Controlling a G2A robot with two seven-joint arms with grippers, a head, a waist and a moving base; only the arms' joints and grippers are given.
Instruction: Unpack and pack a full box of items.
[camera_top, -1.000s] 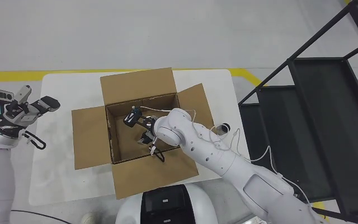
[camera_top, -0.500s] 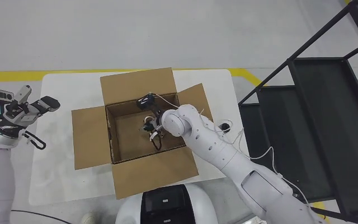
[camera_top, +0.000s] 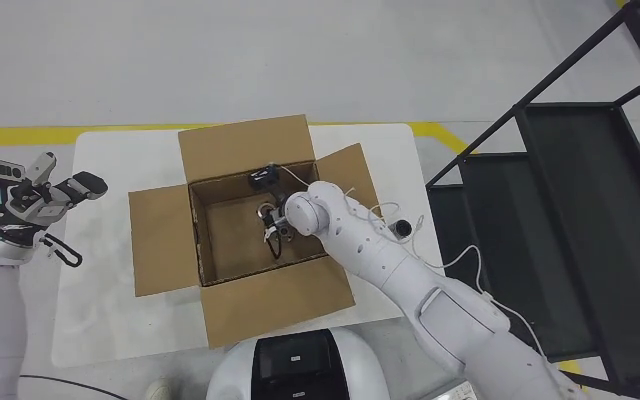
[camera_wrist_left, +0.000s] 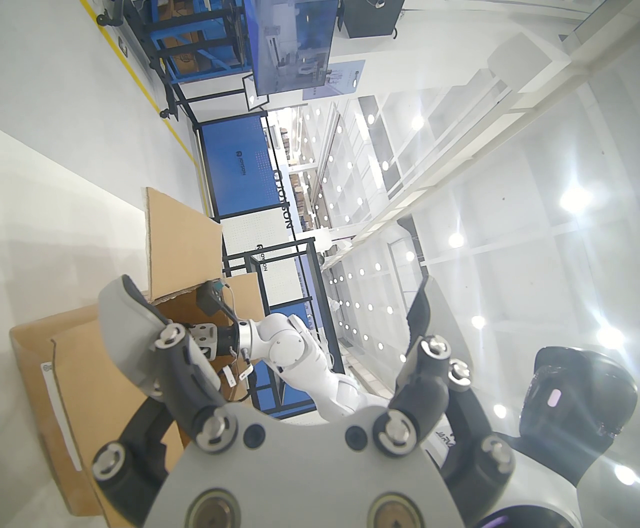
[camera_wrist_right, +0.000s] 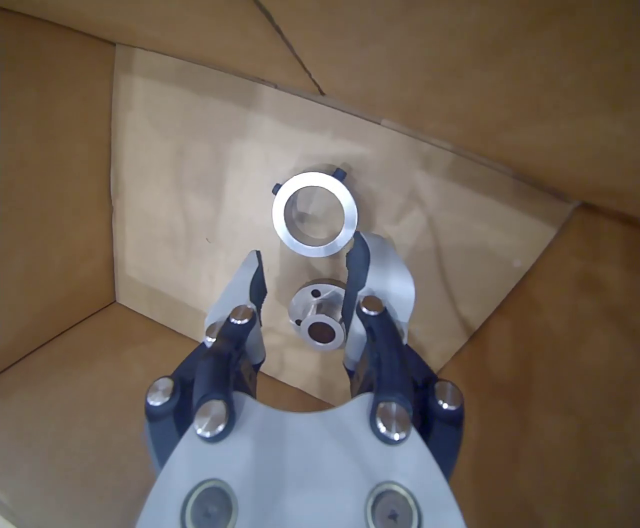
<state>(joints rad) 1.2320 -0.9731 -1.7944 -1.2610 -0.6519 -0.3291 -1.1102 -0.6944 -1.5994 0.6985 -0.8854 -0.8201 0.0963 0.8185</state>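
top view: a brown cardboard box (camera_top: 245, 150) stands open on the white table (camera_top: 100, 330), its four flaps folded outward. the right gripper (camera_top: 271, 228) is down inside the box, toward its right wall. the left gripper (camera_top: 72, 218) is at the table's left edge, well apart from the box.

left wrist view: the left gripper (camera_wrist_left: 275, 295) has its jaws spread wide with nothing between them. beyond it the box (camera_wrist_left: 185, 240) shows a raised flap.

right wrist view: the right gripper (camera_wrist_right: 306, 255) has its jaws open over the box floor, which is bare brown cardboard (camera_wrist_right: 175, 200). a small silver flanged metal hub (camera_wrist_right: 317, 322) lies on the cardboard between the jaws; whether they touch it cannot be told. a flat silver metal ring (camera_wrist_right: 315, 214) lies just beside the hub, past the jaw tips.
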